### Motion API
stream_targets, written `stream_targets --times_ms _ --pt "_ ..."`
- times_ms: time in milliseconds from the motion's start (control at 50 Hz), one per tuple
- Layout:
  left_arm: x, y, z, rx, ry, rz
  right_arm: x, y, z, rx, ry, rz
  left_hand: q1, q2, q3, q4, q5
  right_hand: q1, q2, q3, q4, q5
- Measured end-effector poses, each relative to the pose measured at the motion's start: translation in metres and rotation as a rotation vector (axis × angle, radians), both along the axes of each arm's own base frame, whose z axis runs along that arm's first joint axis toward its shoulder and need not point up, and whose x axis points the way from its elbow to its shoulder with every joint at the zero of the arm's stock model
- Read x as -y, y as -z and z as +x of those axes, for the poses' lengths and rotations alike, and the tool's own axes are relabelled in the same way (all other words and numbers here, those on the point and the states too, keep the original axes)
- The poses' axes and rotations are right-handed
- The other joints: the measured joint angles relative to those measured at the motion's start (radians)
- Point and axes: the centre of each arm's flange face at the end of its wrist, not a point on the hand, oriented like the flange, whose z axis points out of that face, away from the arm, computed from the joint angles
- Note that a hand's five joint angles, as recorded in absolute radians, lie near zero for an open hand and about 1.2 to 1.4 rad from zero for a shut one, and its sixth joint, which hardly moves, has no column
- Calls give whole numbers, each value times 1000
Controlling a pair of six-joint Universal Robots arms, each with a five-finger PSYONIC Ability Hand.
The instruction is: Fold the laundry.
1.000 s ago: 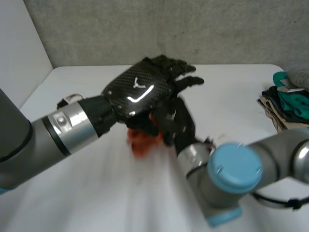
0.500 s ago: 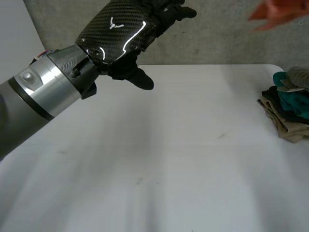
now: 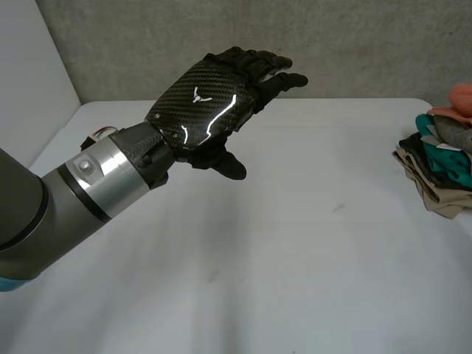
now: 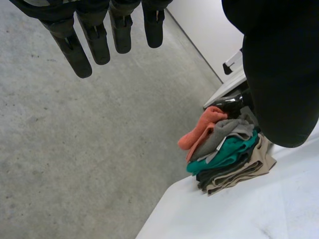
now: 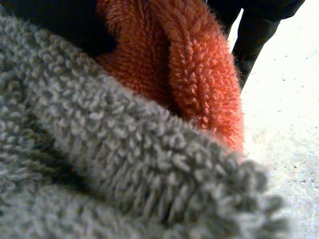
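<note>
The orange fleece cloth (image 3: 459,97), bunched between both hands at mid-bench a second ago and in the air half a second ago, now lies on top of the pile of folded laundry (image 3: 435,173) at the right edge of the bench (image 3: 295,243). In the right wrist view it presses against the grey fleece cloth (image 5: 99,164) just beneath it. The right hand (image 5: 251,37) is close over it, but I cannot tell whether it grips the cloth or has let go. The left hand (image 3: 203,110) hangs above the bench, a little lower than half a second ago, its fingers (image 4: 94,35) straight and spread wide, holding nothing. My reading is that this piece is finished and stacked (the bare bench suggests no item is waiting there), so the task looks near its end.
</note>
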Motion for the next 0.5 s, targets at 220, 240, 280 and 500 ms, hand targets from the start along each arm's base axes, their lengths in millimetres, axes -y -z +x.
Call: stream_targets --times_ms 220,240,280,500 --pt "-5 -10 -1 -12 0 -30 -27 -62 -11 124 15 8 0 0 0 0 0 -737 -875 -897 -937 -868" --pt "-6 -10 -1 -13 1 -31 -31 -68 -13 138 20 18 0 0 0 0 0 -737 -875 -897 -937 -868" --pt "-7 -11 -1 -15 2 -33 -40 -78 -17 164 31 41 0 0 0 0 0 -737 -875 -897 -938 -868" --pt "-10 -10 0 -14 6 -26 -97 -111 -54 96 148 208 0 0 0 0 0 -737 -875 -897 -938 -868"
